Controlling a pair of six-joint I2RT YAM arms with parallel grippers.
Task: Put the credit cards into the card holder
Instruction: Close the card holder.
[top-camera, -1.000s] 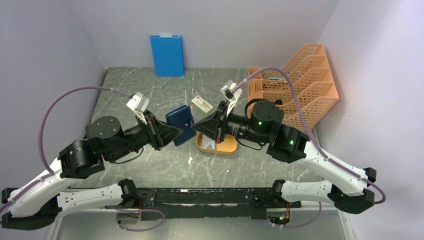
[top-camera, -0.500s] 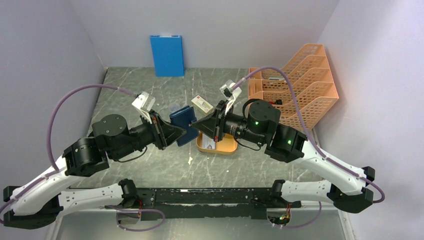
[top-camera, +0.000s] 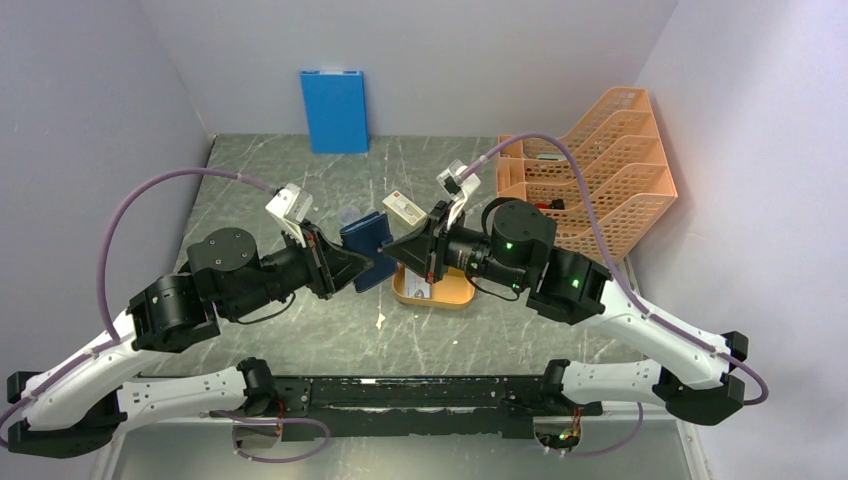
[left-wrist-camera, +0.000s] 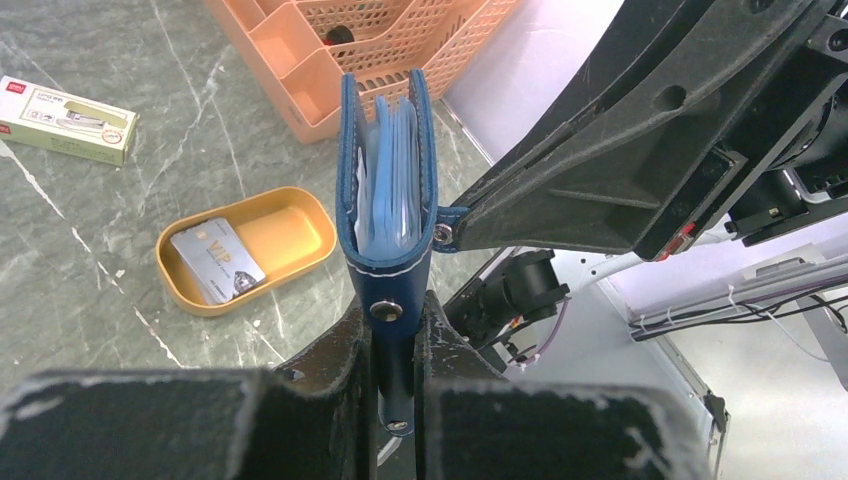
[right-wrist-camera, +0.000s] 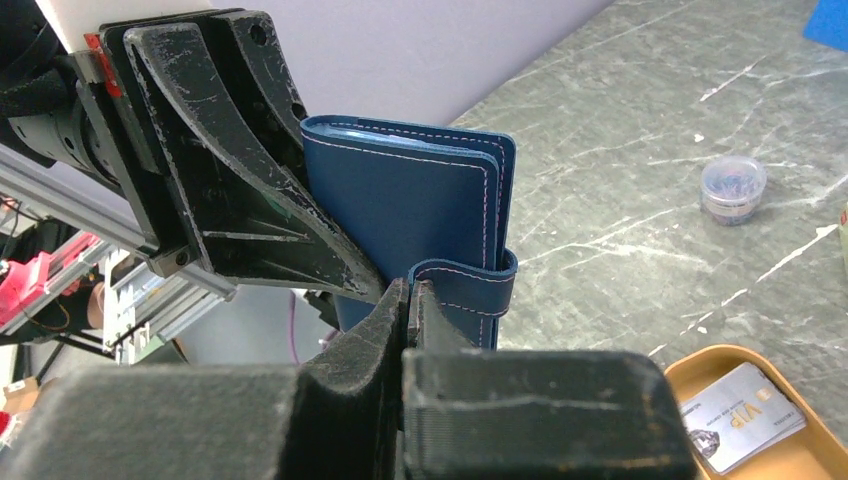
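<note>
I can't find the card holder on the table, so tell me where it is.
Top view, centre: the card holder is held up by the left gripper, the right gripper pinching its snap tab, just left of the orange tray.

The card holder (top-camera: 366, 243) hangs above the middle of the bench (top-camera: 420, 335). Just right of it lies a tray (top-camera: 458, 292) with a credit card (left-wrist-camera: 216, 261) in it. A stapler box (top-camera: 405, 208) lies behind the tray. A folder (top-camera: 334, 110) stands against the back wall, a file rack (top-camera: 590, 170) at back right.

Bright, even, diffuse light; faint soft shadows, near foregrounds slightly blurred.
</note>
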